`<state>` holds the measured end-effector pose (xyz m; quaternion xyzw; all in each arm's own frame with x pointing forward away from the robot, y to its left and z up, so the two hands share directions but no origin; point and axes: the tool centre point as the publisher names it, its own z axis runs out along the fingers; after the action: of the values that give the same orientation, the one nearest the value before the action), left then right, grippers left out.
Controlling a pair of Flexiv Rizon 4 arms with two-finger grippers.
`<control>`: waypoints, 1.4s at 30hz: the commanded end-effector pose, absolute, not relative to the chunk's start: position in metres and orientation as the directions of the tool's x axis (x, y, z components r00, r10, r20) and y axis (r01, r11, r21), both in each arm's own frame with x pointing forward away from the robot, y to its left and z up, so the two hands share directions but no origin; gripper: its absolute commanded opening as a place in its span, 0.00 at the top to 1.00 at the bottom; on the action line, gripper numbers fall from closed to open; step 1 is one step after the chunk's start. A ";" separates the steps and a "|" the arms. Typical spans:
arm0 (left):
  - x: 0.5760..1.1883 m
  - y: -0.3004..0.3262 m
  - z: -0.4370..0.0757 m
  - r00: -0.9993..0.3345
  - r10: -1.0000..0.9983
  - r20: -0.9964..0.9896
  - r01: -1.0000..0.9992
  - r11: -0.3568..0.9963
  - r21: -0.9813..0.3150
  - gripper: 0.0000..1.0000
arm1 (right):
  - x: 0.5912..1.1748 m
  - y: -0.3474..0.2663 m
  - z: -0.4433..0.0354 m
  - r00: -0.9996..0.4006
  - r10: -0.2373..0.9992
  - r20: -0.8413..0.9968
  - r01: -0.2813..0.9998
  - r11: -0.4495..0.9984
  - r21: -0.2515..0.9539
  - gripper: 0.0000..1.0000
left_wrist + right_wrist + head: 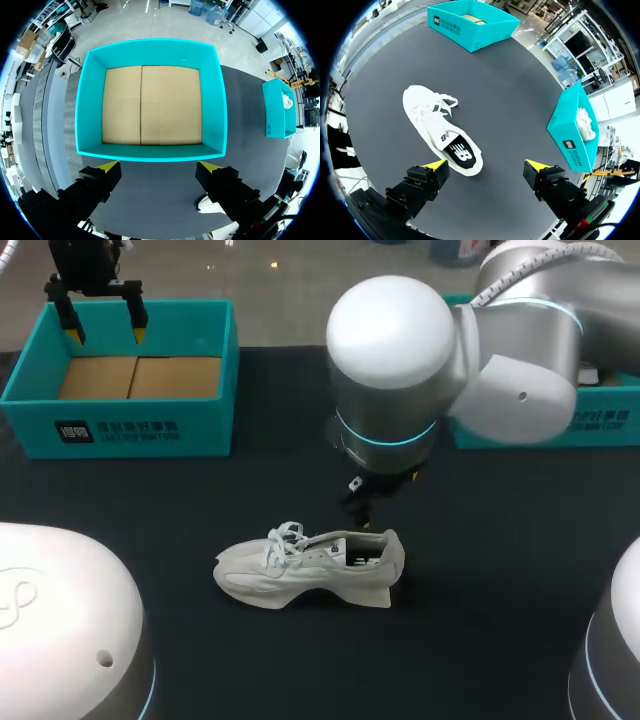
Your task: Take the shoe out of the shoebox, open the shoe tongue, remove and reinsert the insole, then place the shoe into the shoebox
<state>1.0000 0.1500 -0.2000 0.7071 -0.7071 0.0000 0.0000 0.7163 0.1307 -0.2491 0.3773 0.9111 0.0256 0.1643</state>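
A white lace-up shoe (pixel 310 565) stands on its sole on the black table, toe to the left, its dark insole (pixel 461 154) showing in the opening. My right arm (pixel 400 360) hangs over it. The right gripper (pixel 486 166) is open above the table, the shoe's heel close to one finger, nothing between the fingers. The teal shoebox (pixel 120 430) stands at the back left with a bare cardboard floor. My left gripper (pixel 107 336) hovers open above that shoebox (pixel 150 152), holding nothing; in its wrist view the left gripper (pixel 159 167) is over the box's near wall.
A second teal box (pixel 572 135) stands at the back right of the table, with something white (pixel 587 122) inside. That second box (pixel 600 420) is partly hidden by my right arm in the head view. Open black tabletop (pixel 480 570) surrounds the shoe.
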 end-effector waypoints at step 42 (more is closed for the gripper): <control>1.000 0.150 -0.200 0.000 -1.000 0.000 -1.000 0.000 0.000 0.00 | 0.753 0.077 -0.259 -0.975 0.012 -0.220 -0.146 0.711 0.688 0.00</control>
<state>1.0000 0.1499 -0.2000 0.7071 -0.7071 0.0000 0.0000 0.7565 0.0813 -0.2558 -0.0217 0.9640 0.2433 0.1050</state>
